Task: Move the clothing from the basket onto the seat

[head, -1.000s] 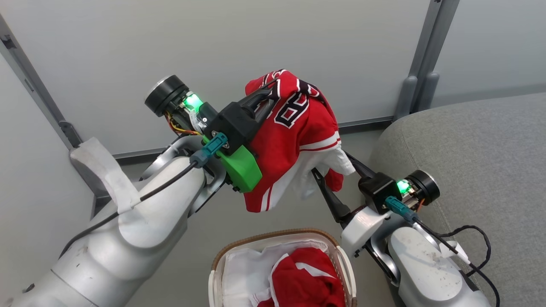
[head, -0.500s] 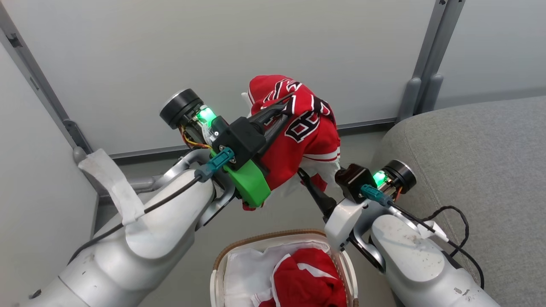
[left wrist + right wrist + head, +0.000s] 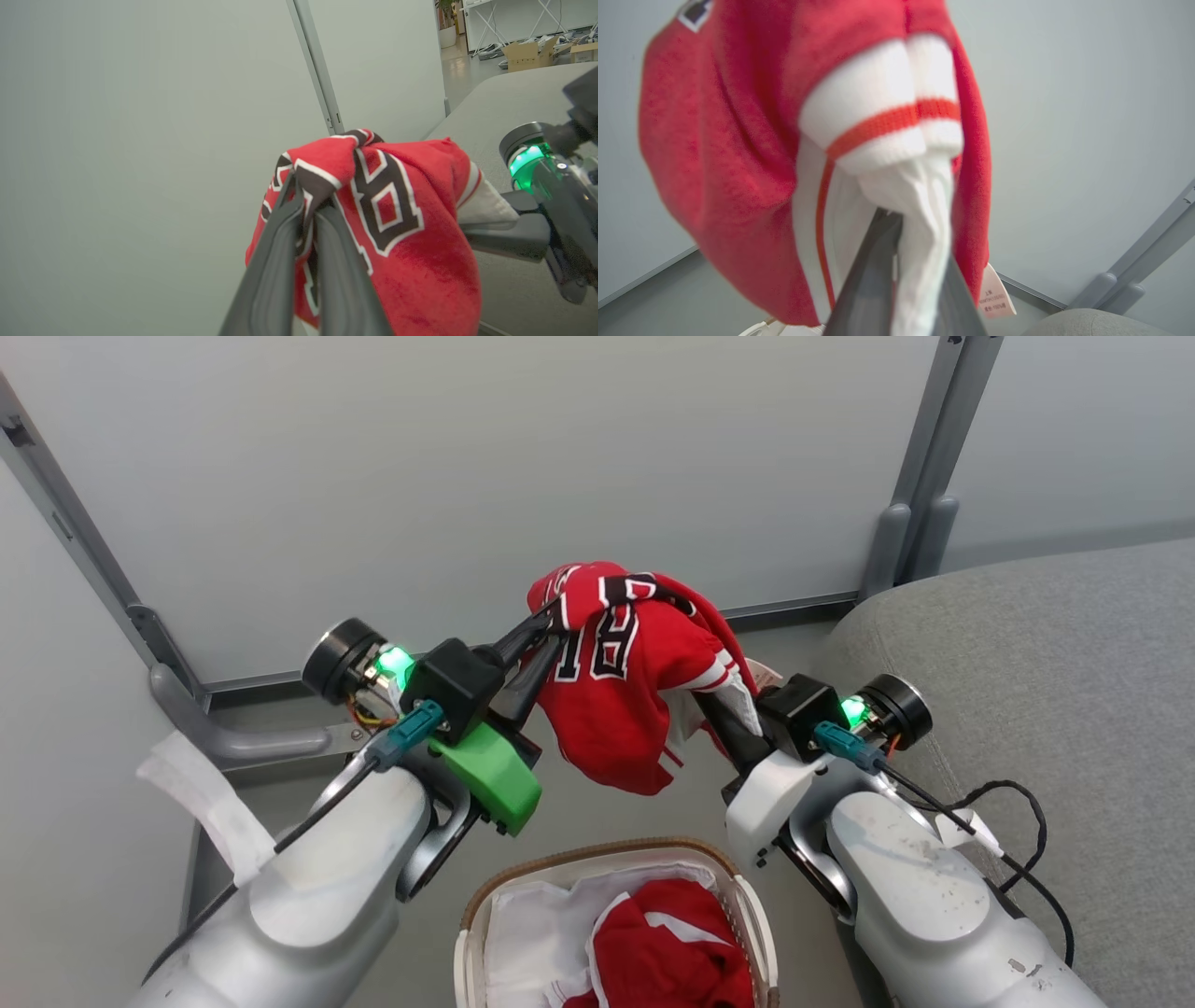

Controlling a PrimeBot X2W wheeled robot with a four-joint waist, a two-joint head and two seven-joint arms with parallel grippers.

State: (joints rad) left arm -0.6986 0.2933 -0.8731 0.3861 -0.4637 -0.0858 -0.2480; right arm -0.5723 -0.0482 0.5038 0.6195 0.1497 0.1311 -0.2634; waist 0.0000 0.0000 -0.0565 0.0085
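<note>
Jersey [image 3: 625, 681] is clamped by closed left tool [image 3: 553, 614] and right tool [image 3: 709, 709]; the thin hem pinch could be pulled loose and the jersey dropped short of seat [image 3: 1027, 663]

Two garments [image 3: 616, 709] [image 3: 672, 952] (red), two claws [image 3: 546, 635] [image 3: 714, 714], one basket [image 3: 579, 854]

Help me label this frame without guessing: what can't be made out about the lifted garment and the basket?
Lifted red garment: bunched, so its number and lettering are partly folded away in the head and left wrist views.
Basket: cut off by the head view's bottom edge; whatever lies under the top red piece is hidden.
Right gripper: jaws buried in white fabric, blurred close up.
Care tag: print too small.
</note>
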